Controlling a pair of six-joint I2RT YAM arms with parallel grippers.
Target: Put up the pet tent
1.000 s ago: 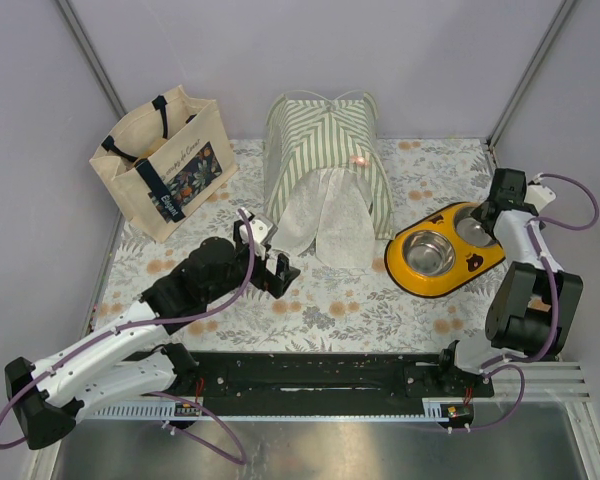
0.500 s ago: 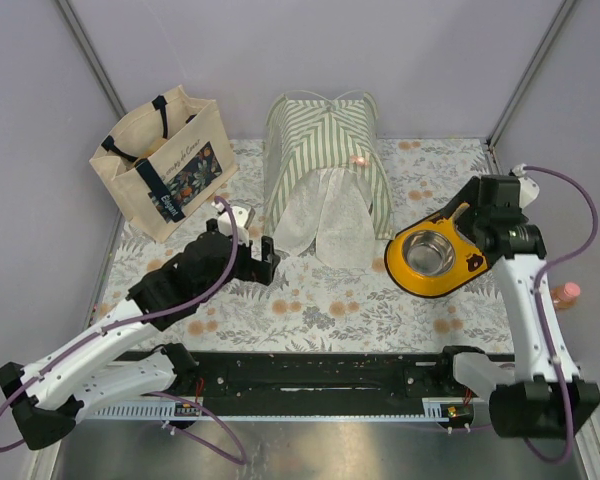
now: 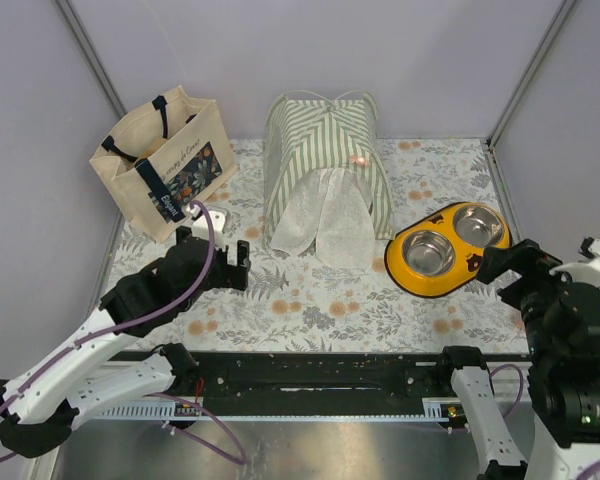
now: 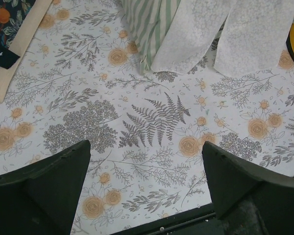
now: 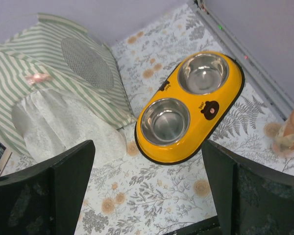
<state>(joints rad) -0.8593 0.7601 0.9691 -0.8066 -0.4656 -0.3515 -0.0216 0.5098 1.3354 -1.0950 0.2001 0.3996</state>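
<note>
The pet tent (image 3: 320, 140) stands upright at the back middle of the floral mat, green-and-white striped, with its white lacy door flaps (image 3: 320, 225) hanging down over the front. The right wrist view shows the pet tent (image 5: 49, 63) with its round mesh panel (image 5: 87, 62) on the side. My left gripper (image 3: 242, 266) hovers open over the mat, in front and to the left of the flaps (image 4: 210, 29), and holds nothing (image 4: 146, 186). My right gripper (image 3: 495, 270) is open and empty (image 5: 148, 191), near the yellow bowl's front right.
A beige tote bag (image 3: 165, 160) stands at the back left, its corner showing in the left wrist view (image 4: 10, 44). A yellow double pet bowl (image 3: 447, 248) lies right of the tent. A pinkish object (image 5: 290, 132) sits by the mat's right edge.
My left arm has drawn back to the left, away from the flaps. My right arm has pulled away from over the bowl to the near right.
</note>
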